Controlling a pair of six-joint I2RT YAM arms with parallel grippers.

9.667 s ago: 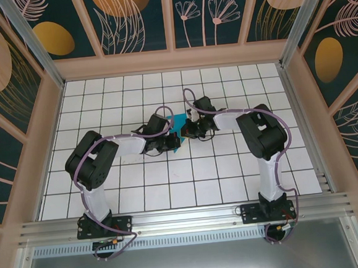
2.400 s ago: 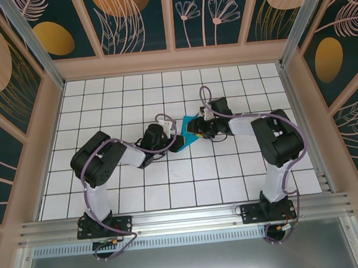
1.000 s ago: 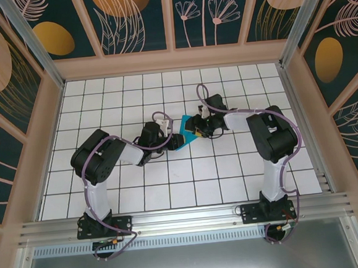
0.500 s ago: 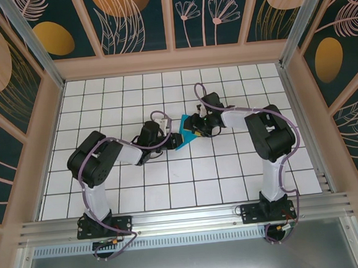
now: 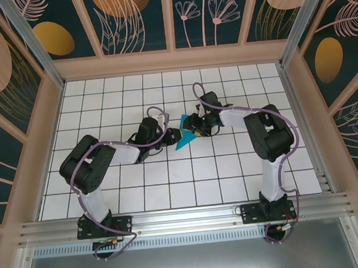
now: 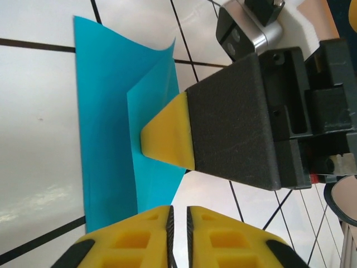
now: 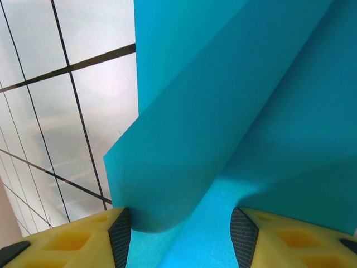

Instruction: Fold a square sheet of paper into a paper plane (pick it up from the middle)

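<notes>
Mid-fold, I'd say — the right gripper [image 7: 181, 240], jaws apart, straddles a raised flap of the square sheet of paper [image 6: 106, 111], the left gripper [image 6: 178, 229] closed alongside — next, press that crease flat.

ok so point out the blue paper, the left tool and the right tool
square sheet of paper [image 5: 183, 140], top external view, on its bare near corner
left tool [image 6: 178, 223], left wrist view, the slit between its yellow pads
right tool [image 7: 181, 226], right wrist view, midway between its yellow pads, over the paper

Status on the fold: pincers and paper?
Left pincer shut at edge of paper sheet, hold unclear. Right pincer open, straddling a curled flap, one tip on the fold. Sheet part-folded on the table. Nothing in the way.
</notes>
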